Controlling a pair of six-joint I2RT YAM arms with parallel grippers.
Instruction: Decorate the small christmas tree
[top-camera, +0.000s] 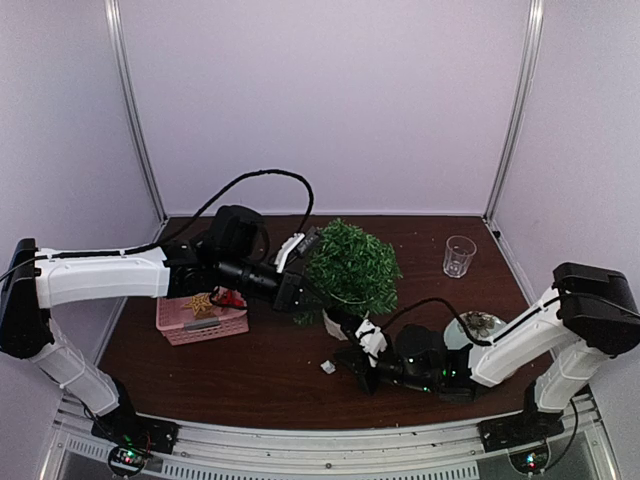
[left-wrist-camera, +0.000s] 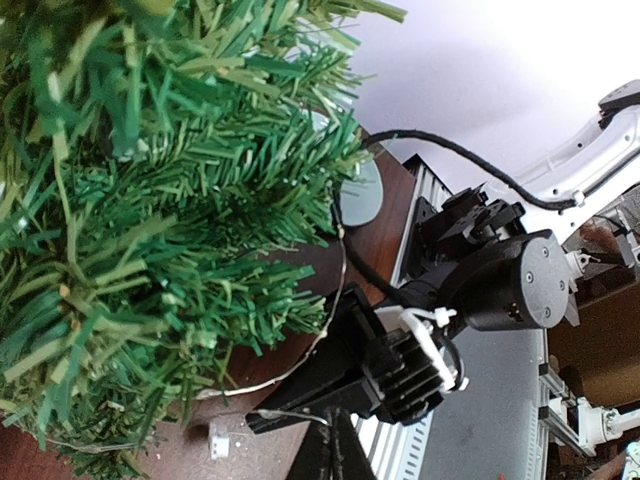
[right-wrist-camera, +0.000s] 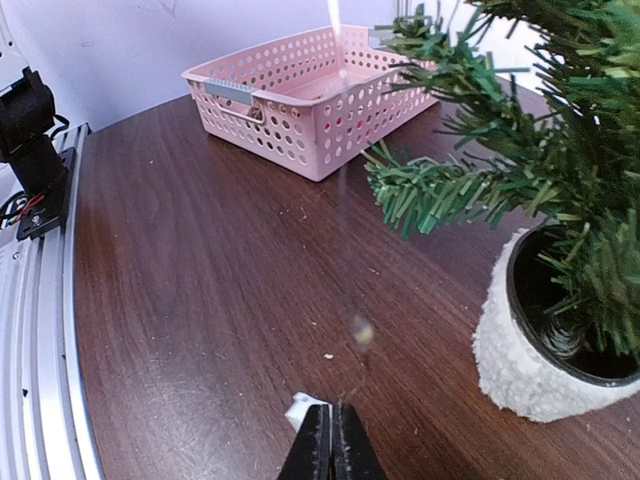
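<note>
Right wrist view: right gripper (right-wrist-camera: 331, 420) pinching thin light wire (right-wrist-camera: 341, 200); left gripper (top-camera: 315, 300) sitting closed; small christmas tree (right-wrist-camera: 560, 100) likely handling light, foliage soft; gripping pot (right-wrist-camera: 505, 360) advised.

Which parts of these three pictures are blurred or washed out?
Right wrist view: the thin wire rising from the right gripper is blurred, the pink basket sharp. Left wrist view: the nearest tree needles are soft, the wall washed out. Top view: even light, no strong glare.
</note>
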